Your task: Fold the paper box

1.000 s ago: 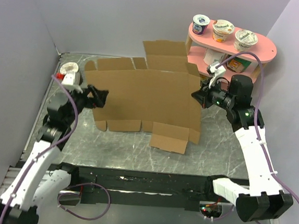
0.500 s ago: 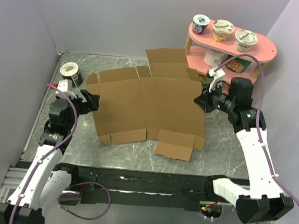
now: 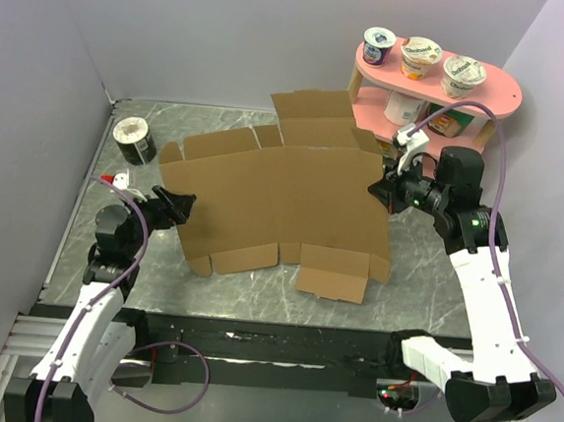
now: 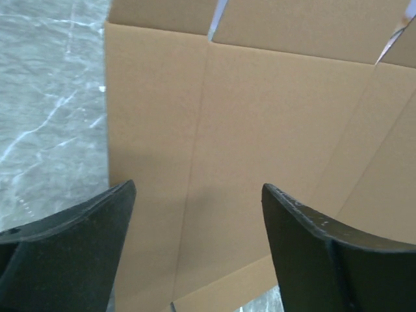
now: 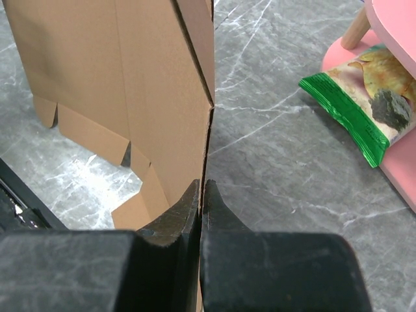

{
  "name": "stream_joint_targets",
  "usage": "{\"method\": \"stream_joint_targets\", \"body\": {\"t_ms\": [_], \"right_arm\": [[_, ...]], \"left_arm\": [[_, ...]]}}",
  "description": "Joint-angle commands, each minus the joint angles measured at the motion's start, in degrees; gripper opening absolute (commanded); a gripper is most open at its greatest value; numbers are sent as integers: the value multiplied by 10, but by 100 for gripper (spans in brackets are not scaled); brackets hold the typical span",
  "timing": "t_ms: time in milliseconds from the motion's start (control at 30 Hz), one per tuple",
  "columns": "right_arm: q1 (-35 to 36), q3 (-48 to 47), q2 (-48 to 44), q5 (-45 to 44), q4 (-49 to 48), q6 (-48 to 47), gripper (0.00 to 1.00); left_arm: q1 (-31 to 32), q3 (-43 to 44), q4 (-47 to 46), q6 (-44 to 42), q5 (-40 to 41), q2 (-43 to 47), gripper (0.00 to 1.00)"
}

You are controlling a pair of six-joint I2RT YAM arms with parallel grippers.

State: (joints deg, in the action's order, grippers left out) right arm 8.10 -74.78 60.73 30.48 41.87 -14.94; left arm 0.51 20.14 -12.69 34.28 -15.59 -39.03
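Within lavender walls point(image 3: 228, 38), the paper box point(image 3: 283, 196) hung aslant over the grey marbled table point(image 3: 425, 273), one edge pinched by the right gripper point(image 5: 202, 195), the left gripper point(image 4: 195, 195) gaping wide opposite.

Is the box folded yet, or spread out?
Spread out: the box is one wide sheet, flaps splayed; right pincer shut on its edge, left pincer open.

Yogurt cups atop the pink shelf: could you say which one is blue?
The leftmost round yogurt cup on the pink oval shelf; the middle cup and right cup are pale.
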Motion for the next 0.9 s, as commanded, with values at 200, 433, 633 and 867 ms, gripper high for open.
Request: {"method": "stream_joint_targets", "body": {"t_ms": [200,433,633,867], "right_arm": [[-1,-33,-1,5,1,-18,0],[-1,-27,-4,5,-2,-16,0],[-1,-32,2,10,-2,-17,0],[0,-27,4,18,-13,-24,0]], "left_arm": [[-4,2,-23,12,35,-7,83],[-20,-26,-16,25,91,22,98],[-22,-58,-123,30,13,-4,91],[-22,-68,-179,36,-13,-58,75]]}}
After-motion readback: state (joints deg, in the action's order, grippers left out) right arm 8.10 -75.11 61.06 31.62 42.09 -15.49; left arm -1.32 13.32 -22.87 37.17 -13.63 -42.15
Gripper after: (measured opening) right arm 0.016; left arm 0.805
